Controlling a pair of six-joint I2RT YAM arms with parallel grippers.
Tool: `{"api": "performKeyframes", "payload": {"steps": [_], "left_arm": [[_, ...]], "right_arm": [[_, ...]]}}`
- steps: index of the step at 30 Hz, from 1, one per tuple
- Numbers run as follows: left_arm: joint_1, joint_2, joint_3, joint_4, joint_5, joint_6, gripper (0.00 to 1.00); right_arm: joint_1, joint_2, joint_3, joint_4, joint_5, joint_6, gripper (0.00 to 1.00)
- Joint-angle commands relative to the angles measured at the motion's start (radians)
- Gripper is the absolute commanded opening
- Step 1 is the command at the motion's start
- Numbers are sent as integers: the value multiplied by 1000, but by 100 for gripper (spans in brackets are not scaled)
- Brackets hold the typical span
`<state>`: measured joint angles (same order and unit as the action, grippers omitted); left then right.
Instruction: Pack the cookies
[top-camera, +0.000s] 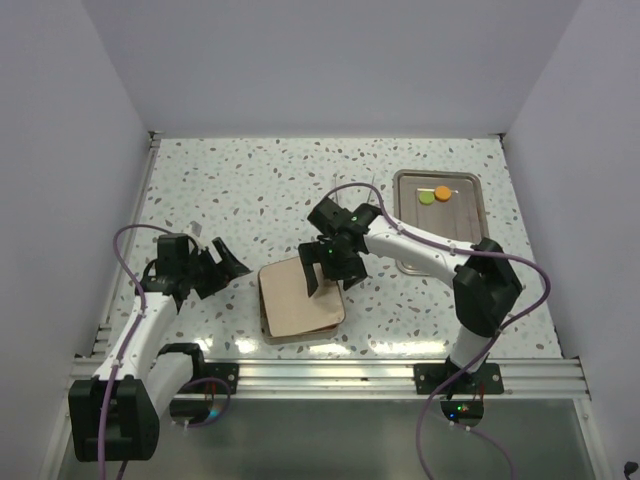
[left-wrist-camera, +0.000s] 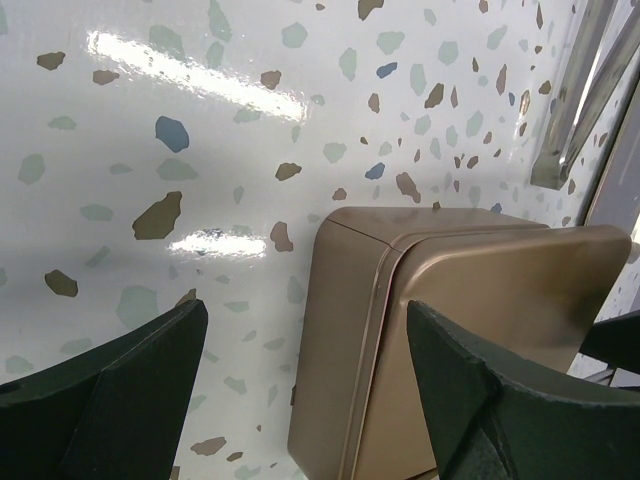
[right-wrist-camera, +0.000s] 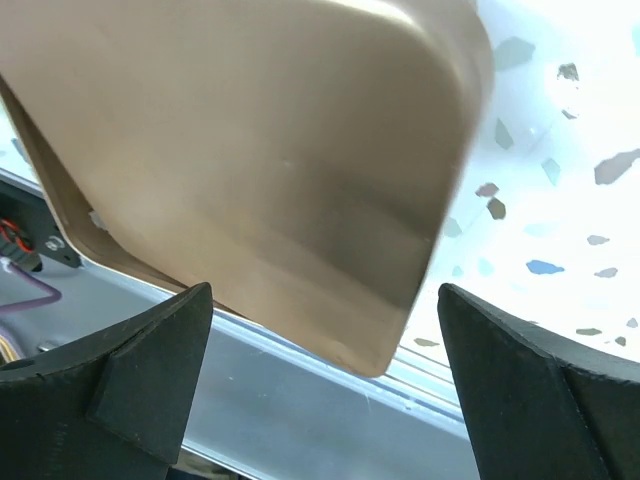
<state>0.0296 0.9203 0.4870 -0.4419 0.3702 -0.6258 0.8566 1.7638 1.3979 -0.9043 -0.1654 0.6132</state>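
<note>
At the right jaws: spread wide, pinching nothing, pointed down. Straight beneath them, filling the gap in the right wrist view, the flat top of a brown tin (right-wrist-camera: 260, 150), with a second brown edge peeking out under its left side. From the top view, poised over the tin's far right corner; cannot tell whether touching it or just above.

At the left jaws: also spread wide and pinching nothing, held low over the speckled counter (top-camera: 250, 190). Just ahead of them in the left wrist view, the same tin, standing on the counter more toward the right-hand finger than the left, lid on, with only bare counter in front of the left-hand finger. Seen from the top, apart from the tin's left side, not touching it.

Farther out, well beyond the right jaws toward the far right of the counter, a metal tray (top-camera: 470, 205). On it, two cookies just beside each other: a green cookie (top-camera: 426, 197) and an orange cookie (top-camera: 442, 192), both outside the tin.
</note>
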Motion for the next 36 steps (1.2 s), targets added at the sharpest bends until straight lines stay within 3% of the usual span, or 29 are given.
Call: {"api": "performKeyframes", "payload": {"steps": [1, 8, 16, 28, 36], "left_arm": [[-7, -8, 44, 15, -2, 18, 86], [-7, -12, 42, 22, 9, 23, 86], [-7, -32, 44, 12, 12, 26, 86], [-7, -58, 51, -23, 15, 26, 86], [-7, -61, 53, -31, 13, 29, 85]], "right_arm": [[-2, -47, 29, -59, 40, -6, 98], [-4, -75, 24, -70, 81, 8, 90], [-2, -69, -10, -44, 79, 17, 66], [-2, -21, -36, 4, 78, 22, 43], [-2, -17, -54, 25, 67, 28, 35]]}}
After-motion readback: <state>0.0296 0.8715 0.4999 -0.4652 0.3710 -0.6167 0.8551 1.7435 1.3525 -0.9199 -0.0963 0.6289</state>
